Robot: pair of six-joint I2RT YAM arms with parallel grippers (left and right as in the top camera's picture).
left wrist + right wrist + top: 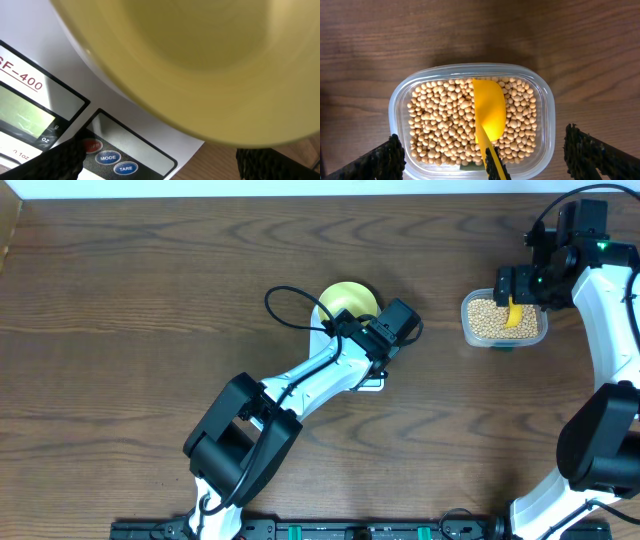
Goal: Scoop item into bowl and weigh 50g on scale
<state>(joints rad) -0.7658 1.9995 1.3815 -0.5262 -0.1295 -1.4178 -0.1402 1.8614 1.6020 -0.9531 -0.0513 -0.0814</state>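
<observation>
Wood-grain, dark brown, covers the whole table (130,330); beyond its far edge runs a pale strip, wall or floor I cannot tell. Near the middle, the small round pale-yellow bowl (345,297) sits on the white rectangular digital scale (100,95). The left gripper (162,162) is spread wide just beside it, grasping nothing. Toward the right, small round tan beans (440,120) fill a clear plastic tub (546,100). A yellow plastic scoop (490,107) lies in them. The right gripper (490,160) hangs above, jaws wide apart either side of the handle, gripping nothing.
</observation>
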